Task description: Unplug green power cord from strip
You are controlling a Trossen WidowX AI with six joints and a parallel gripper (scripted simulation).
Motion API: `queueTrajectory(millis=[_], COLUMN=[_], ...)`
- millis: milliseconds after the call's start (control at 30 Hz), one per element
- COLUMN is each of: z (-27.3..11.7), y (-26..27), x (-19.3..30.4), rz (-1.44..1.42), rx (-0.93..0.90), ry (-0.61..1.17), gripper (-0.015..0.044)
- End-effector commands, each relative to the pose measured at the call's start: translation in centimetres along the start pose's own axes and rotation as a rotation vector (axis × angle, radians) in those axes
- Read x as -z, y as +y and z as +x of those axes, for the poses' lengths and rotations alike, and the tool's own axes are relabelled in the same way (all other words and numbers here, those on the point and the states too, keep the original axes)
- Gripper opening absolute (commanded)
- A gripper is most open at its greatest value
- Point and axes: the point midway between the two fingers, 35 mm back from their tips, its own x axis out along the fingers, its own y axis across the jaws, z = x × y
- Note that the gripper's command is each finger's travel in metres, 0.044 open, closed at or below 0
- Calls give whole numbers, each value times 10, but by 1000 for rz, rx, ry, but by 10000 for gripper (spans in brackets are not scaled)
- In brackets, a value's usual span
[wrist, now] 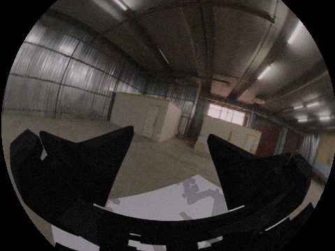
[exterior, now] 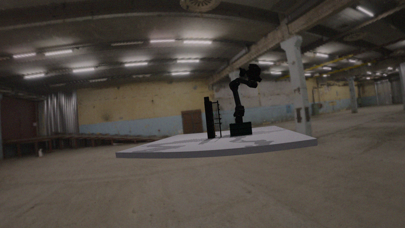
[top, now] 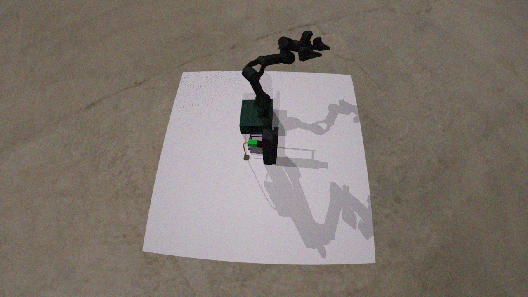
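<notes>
Open gripper hangs well away from the green plug

From above, I see the orange cord (top: 243, 148) farthest left among the things on the white table (top: 206, 203) (exterior: 170, 155) (wrist: 157, 206), curving between a small grey block (top: 246, 157) and the green plug (top: 253, 142). The dark green box (top: 254, 116) (exterior: 240, 129) stands just behind them, bearing the black arm (top: 273, 59) (exterior: 237, 96). Next to the right comes what I take for the power strip (top: 270, 149) (exterior: 209, 117), a tall black upright. A dark piece runs from the plug's right side to the strip, but I can't tell from here whether the plug is seated in it.

From the side, that strip is leftmost, leaning slightly, with a thin black frame (exterior: 219, 119) just to its right. Farther right is the box with the arm rising from it.

Farthest right in the overhead look, the gripper (top: 325, 51) (exterior: 251, 74) (wrist: 172, 134) is up in the air, well apart from plug, cord and strip. Its two fingers stand wide apart, and through the wrist camera there's just a gap between them, with the room showing beyond.
</notes>
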Motion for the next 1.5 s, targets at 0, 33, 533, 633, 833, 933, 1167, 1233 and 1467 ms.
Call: queueTrajectory(millis=[0,33,533,633,833,933,1167,1233,1467], z=[1,4,141,162,189,195,183,173,130], y=[0,-1,-89,-119,-189,-227,-322,-348,-421], x=[0,1,61,80,119,140,186,198,227], rz=[-1,-3,-104,-108,-90,-65,41,84,230], rx=[2,8,248,294,394,451,612,666,855], ry=[0,-1,88,136,252,318,485,532,645], gripper=[374,348,160,160,160,160,160,160,160])
